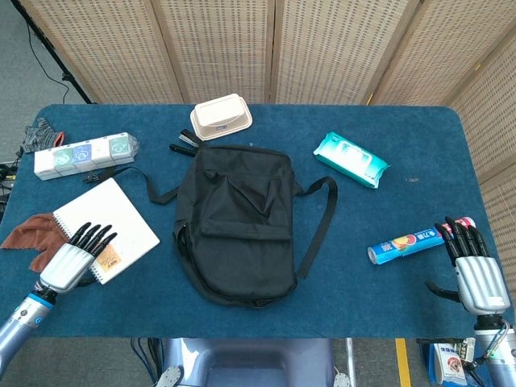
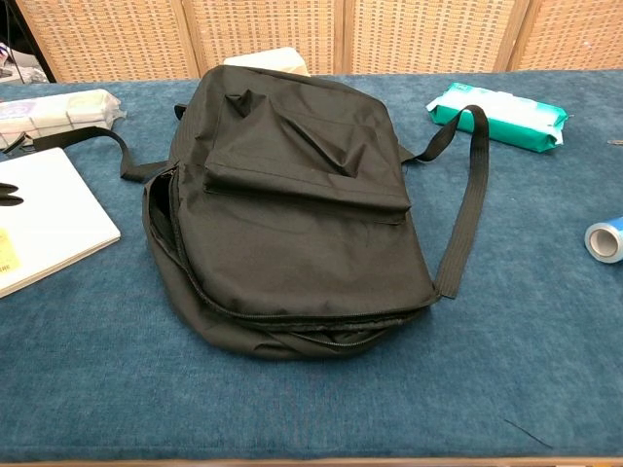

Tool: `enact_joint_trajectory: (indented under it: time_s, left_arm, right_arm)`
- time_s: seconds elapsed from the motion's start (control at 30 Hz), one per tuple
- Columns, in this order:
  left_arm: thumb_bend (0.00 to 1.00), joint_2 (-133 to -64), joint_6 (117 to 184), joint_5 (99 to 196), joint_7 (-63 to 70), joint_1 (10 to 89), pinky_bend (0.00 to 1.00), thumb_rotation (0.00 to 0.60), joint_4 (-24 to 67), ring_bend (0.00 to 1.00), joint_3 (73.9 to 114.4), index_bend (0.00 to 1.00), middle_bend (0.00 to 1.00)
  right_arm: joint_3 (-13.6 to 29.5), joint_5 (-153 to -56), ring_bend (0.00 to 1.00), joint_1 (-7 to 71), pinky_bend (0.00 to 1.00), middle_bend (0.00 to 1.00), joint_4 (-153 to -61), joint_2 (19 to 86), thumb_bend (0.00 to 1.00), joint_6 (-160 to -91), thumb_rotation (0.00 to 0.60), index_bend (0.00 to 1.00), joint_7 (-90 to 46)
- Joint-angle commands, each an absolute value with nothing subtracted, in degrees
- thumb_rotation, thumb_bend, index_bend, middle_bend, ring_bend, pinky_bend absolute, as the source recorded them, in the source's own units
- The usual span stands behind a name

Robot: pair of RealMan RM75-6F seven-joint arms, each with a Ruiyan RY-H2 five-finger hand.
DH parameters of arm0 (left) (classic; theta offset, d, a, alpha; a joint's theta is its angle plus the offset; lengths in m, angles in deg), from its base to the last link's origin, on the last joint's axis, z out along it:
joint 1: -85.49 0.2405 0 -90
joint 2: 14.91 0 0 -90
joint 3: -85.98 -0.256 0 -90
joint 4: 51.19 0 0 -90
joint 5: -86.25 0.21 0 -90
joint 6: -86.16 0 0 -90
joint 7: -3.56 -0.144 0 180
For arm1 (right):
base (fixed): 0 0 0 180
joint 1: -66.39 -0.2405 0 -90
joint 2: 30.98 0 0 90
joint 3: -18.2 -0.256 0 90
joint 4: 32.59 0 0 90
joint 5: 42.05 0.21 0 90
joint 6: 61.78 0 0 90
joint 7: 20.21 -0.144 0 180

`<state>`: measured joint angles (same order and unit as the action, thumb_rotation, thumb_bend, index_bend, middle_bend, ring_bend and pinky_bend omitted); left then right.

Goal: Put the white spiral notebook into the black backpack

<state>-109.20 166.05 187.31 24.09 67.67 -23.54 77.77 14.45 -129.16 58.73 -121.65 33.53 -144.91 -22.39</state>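
The white spiral notebook (image 1: 113, 222) lies flat at the table's left, with a yellow sticker near its front corner; its right part shows in the chest view (image 2: 49, 219). The black backpack (image 1: 235, 222) lies flat in the middle, its main zipper partly undone along the left and front side (image 2: 282, 214). My left hand (image 1: 74, 258) hovers open over the notebook's front-left corner, fingers stretched; only its fingertips (image 2: 8, 193) show at the chest view's left edge. My right hand (image 1: 473, 270) is open at the front right, beside the blue roll.
A brown cloth (image 1: 24, 232) lies left of the notebook. A tissue multipack (image 1: 81, 153), a beige lunch box (image 1: 220, 115) and a teal wipes pack (image 1: 351, 159) sit toward the back. A blue roll (image 1: 407, 242) lies at the right. Backpack straps (image 1: 318, 226) trail sideways.
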Motion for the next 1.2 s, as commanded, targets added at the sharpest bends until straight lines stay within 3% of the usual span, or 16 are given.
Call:
enact_joint_trajectory:
  time_s: [0.03, 0.33, 0.4, 0.47, 0.57, 0.93, 1.2]
  left_arm:
    - [0.00, -109.3, 165.7, 187.2, 23.9, 67.5, 0.00, 0.600, -23.8, 0.00, 77.6, 0.00, 0.00]
    - [0.01, -110.4, 164.4, 186.2, 23.2, 67.0, 0.00, 0.600, -25.1, 0.00, 77.8, 0.00, 0.00]
    - [0.09, -110.7, 164.3, 186.1, 22.9, 66.7, 0.00, 0.600, -25.4, 0.00, 77.9, 0.00, 0.00]
    - [0.31, -110.9, 164.1, 186.1, 22.9, 66.4, 0.00, 0.600, -25.4, 0.00, 77.9, 0.00, 0.00]
    - [0.49, -111.1, 164.5, 186.1, 23.0, 66.1, 0.00, 0.600, -25.4, 0.00, 77.8, 0.00, 0.00]
    - [0.64, -110.9, 165.0, 185.9, 22.5, 65.5, 0.00, 0.600, -24.8, 0.00, 77.6, 0.00, 0.00]
    - [0.65, -109.3, 165.9, 185.5, 23.1, 65.4, 0.00, 0.600, -23.2, 0.00, 77.8, 0.00, 0.00]
  right_arm:
    - [14.5, -129.2, 0.00, 58.7, 0.00, 0.00, -121.7, 33.5, 0.00, -144.9, 0.600, 0.00, -22.4]
    - [14.4, -129.1, 0.00, 58.8, 0.00, 0.00, -121.7, 33.3, 0.00, -144.8, 0.600, 0.00, -22.8]
    - [14.4, -129.1, 0.00, 58.8, 0.00, 0.00, -121.7, 33.3, 0.00, -144.8, 0.600, 0.00, -22.8]
    - [14.4, -129.1, 0.00, 58.8, 0.00, 0.00, -121.8, 33.3, 0.00, -144.8, 0.600, 0.00, -22.8]
    - [14.5, -129.2, 0.00, 58.8, 0.00, 0.00, -121.9, 33.2, 0.00, -144.9, 0.600, 0.00, -22.8]
    - [14.6, -129.2, 0.00, 58.9, 0.00, 0.00, -122.1, 33.0, 0.00, -144.5, 0.600, 0.00, -23.0]
    - [14.7, -129.2, 0.00, 58.8, 0.00, 0.00, -122.2, 32.9, 0.00, -144.2, 0.600, 0.00, -22.9]
